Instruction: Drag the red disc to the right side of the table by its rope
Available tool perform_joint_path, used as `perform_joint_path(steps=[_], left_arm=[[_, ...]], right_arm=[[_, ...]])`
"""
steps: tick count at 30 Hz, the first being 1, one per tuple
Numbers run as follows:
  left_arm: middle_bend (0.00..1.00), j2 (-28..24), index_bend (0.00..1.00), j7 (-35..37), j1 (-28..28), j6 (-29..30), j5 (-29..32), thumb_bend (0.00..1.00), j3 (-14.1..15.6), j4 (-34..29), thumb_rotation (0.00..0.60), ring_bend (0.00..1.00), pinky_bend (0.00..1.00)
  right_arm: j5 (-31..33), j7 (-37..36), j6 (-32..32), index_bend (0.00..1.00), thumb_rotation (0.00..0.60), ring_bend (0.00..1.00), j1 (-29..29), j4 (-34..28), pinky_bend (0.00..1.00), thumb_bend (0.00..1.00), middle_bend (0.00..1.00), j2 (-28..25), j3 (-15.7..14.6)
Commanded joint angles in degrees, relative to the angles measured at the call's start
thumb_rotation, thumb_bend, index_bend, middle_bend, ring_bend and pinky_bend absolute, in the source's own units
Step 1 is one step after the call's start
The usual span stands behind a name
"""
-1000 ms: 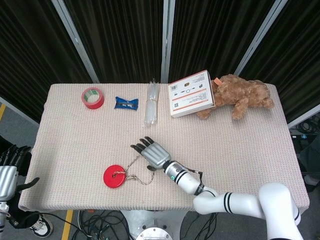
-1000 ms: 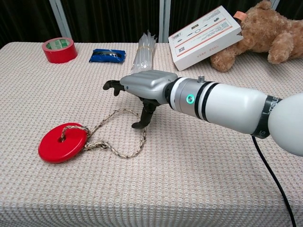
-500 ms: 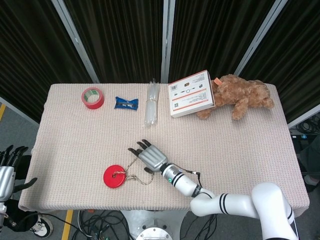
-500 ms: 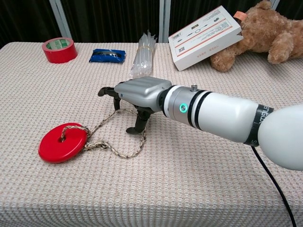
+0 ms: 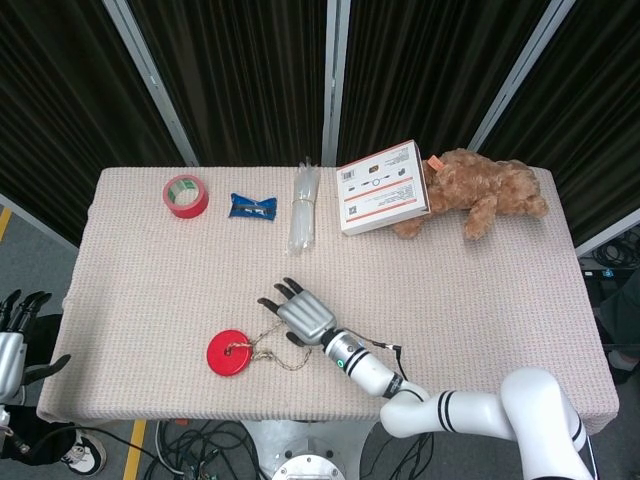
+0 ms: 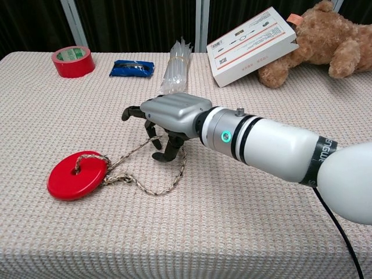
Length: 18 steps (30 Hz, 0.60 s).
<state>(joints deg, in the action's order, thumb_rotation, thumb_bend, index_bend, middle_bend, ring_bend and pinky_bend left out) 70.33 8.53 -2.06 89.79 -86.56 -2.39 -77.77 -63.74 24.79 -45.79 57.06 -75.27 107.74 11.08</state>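
The red disc (image 5: 229, 354) (image 6: 77, 175) lies flat near the table's front left, with its rope (image 5: 270, 351) (image 6: 145, 187) looping out to the right. My right hand (image 5: 305, 315) (image 6: 171, 113) sits over the far end of that loop, palm down. Its thumb and curled fingers pinch the rope, and the strand at the hand rises slightly off the cloth. Other fingers stay spread toward the left. My left hand (image 5: 12, 345) hangs off the table's left edge with its fingers apart, holding nothing.
Along the back edge stand a red tape roll (image 5: 186, 195) (image 6: 72, 61), a blue packet (image 5: 253, 207) (image 6: 132, 68), a clear bundle of tubes (image 5: 304, 208) (image 6: 177, 64), a white box (image 5: 384, 187) (image 6: 253, 45) and a teddy bear (image 5: 485, 190) (image 6: 325, 40).
My right hand moved left and down onto the rope loop, and its fingers curled in around the strand. The loop's right side now lifts toward the hand. The disc has not moved.
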Motion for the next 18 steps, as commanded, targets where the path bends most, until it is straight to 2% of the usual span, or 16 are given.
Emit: perform_joint_path(steps=[1, 8, 12, 15, 18], left_arm=[[0.13, 0.03, 0.14, 0.00, -0.01, -0.04, 0.00, 0.02, -0.03, 0.00, 0.600, 0.02, 0.12], [0.13, 0.42, 0.14, 0.03, -0.02, -0.39, 0.00, 0.02, 0.09, 0.42, 0.600, 0.02, 0.12], [0.13, 0.36, 0.14, 0.28, 0.05, -0.18, -0.05, 0.02, 0.00, 0.54, 0.600, 0.02, 0.12], [0.13, 0.29, 0.14, 0.49, 0.17, -0.07, -0.04, 0.02, 0.00, 0.60, 0.600, 0.02, 0.12], [0.13, 0.31, 0.14, 0.55, 0.12, -0.10, -0.13, 0.02, -0.01, 0.59, 0.600, 0.02, 0.12]], right_arm=[[-0.27, -0.10, -0.67, 0.22, 0.600, 0.10, -0.13, 0.17, 0.00, 0.29, 0.59, 0.25, 0.09], [0.51, 0.45, -0.53, 0.54, 0.600, 0.21, -0.23, 1.01, 0.00, 0.36, 0.71, 0.67, -0.20], [-0.20, 0.02, -1.41, 0.64, 0.600, 0.31, -0.65, 0.66, 0.01, 0.39, 0.78, 0.68, -0.35], [-1.32, -0.93, -2.72, 0.74, 0.600, 0.40, -1.26, -0.27, 0.06, 0.41, 0.85, 0.28, -0.22], [-2.06, -1.14, -4.05, 0.82, 0.600, 0.44, -1.88, -0.91, 0.08, 0.43, 0.90, -0.17, -0.17]])
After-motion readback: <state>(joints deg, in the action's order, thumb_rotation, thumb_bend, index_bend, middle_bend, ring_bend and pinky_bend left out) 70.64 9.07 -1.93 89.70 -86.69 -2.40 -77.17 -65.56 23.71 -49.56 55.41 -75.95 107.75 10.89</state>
